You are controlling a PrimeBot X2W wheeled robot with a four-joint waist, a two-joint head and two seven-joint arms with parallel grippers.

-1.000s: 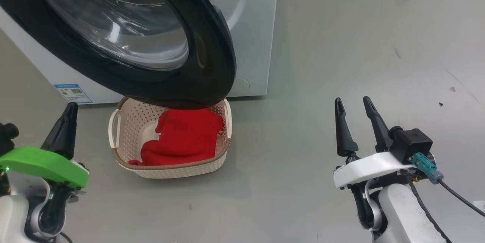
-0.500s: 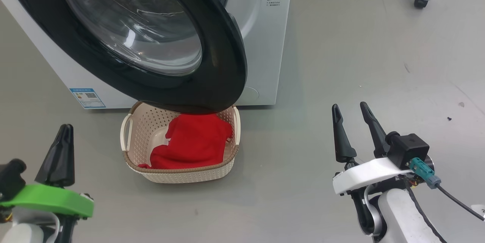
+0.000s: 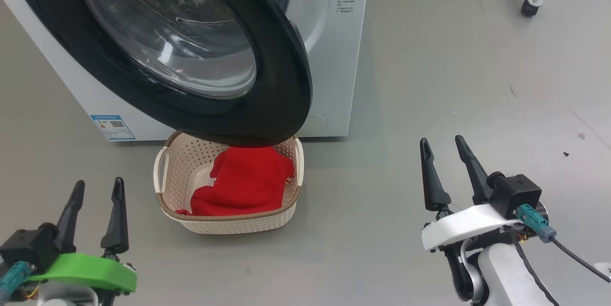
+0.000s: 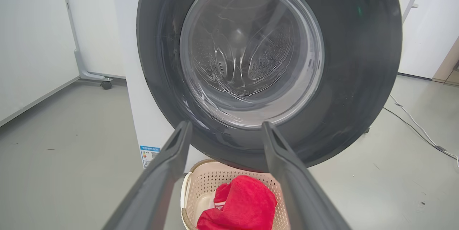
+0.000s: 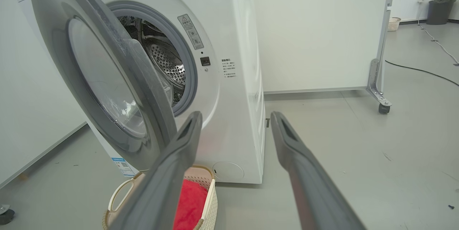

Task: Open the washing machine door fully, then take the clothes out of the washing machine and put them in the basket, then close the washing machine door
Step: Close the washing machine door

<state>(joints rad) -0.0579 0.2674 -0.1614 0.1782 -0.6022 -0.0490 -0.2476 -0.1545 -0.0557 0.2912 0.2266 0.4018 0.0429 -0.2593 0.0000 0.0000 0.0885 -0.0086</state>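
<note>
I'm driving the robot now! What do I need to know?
Left claw: open, empty, short of the basket.
Right claw: open, empty, off to the right.
Clothes: in the basket, which sits under the open washing machine door.
Done: door opened, clothes moved; no red shows in the drum.
Left: close the door.

Smooth grey floor — white wheeled partition panel behind.

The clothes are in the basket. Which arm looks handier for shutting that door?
Probably left: the left end effector, open, faces the washing machine door squarely; the right end effector sits off toward its edge.
</note>
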